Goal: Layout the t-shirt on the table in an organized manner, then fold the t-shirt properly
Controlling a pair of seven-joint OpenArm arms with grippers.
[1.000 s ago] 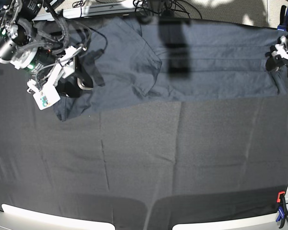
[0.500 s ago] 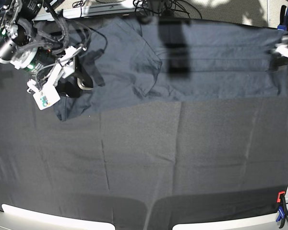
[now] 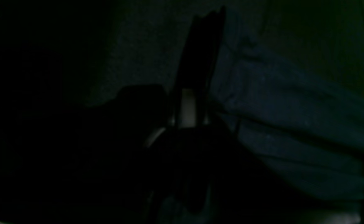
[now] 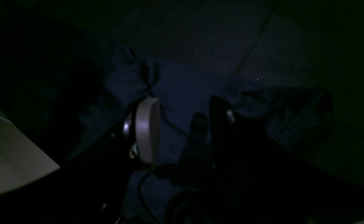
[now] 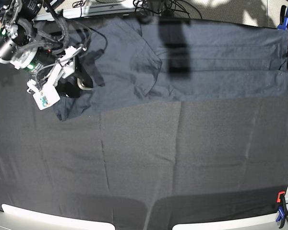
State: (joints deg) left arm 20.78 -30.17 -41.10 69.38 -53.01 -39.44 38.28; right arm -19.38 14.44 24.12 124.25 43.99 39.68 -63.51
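From my seat, the nearest thing in the base view is the front edge of the table [image 5: 144, 167], its black cloth creased and bare across the whole near half, with a red and blue clamp [image 5: 281, 207] at the near corner on the view's right. Farther back, the shirt [image 5: 206, 67] lies stretched in a long band along the far edge, running from the view's left almost to the right rim. One part is folded over on itself near the left-middle, and a loose corner hangs down toward me at the left end.

My right gripper [image 5: 79, 81] sits over that left end of the shirt. In its wrist view I see the right gripper [image 4: 182, 124] with jaws apart, shirt cloth lying between and beneath them; I cannot tell whether they touch it.

My left arm is nearly out of the base view at the far right corner. Its wrist view is very dark: shirt folds [image 3: 294, 124] lie just beside the left gripper [image 3: 197, 77], and its jaws are all but closed.
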